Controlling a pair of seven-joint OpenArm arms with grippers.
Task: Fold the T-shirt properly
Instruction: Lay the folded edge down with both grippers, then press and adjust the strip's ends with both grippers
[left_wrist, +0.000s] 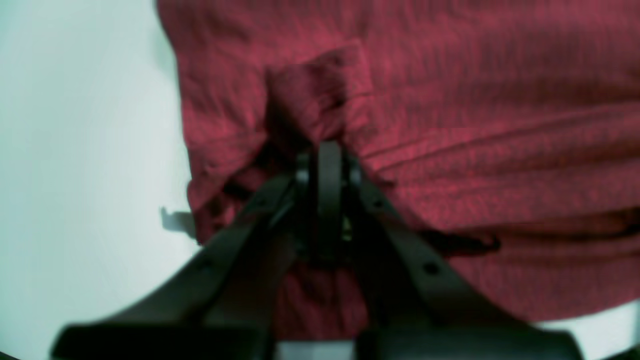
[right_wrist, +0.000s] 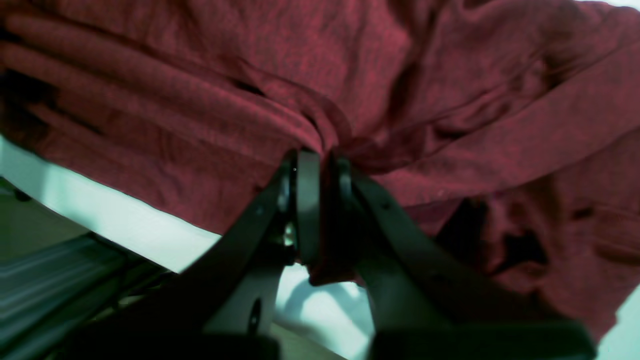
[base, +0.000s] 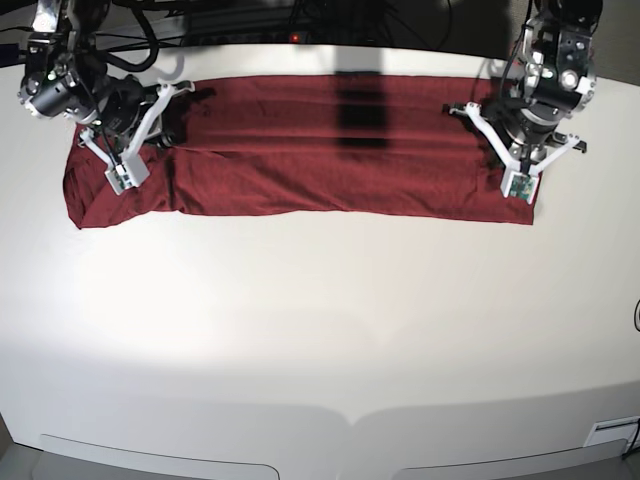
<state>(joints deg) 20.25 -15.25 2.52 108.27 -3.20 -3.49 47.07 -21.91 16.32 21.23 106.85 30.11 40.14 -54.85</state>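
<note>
I am looking at the T-shirt (base: 300, 150) lying as a long, flat, dark red band across the far part of the white surface (base: 320, 330), with my two tools working at its opposite ends.

The left tool (left_wrist: 327, 150) is pressing its jaws together on a small raised tuck of the shirt's fabric; in the left wrist view the cloth is bunching up into a peak just ahead of the tips, and the shirt's edge is running down just to the tool's left, with bare surface beyond it. In the base view this tool (base: 522, 180) is sitting at the shirt's end on that view's right, close to the corner nearest me.

The right tool (right_wrist: 320, 160) is also pinching the shirt: its jaws are standing nearly closed with a fold of red fabric caught between them, and creases are fanning away from the tips. A bit of cloth is hanging below the jaws, and the pale surface is showing beneath and to the tool's left. In the base view this tool (base: 125, 170) is sitting over the shirt's other end, a little in from the rounded outer edge.

A dark shadow is falling across the middle of the shirt, well apart from both tools.
</note>
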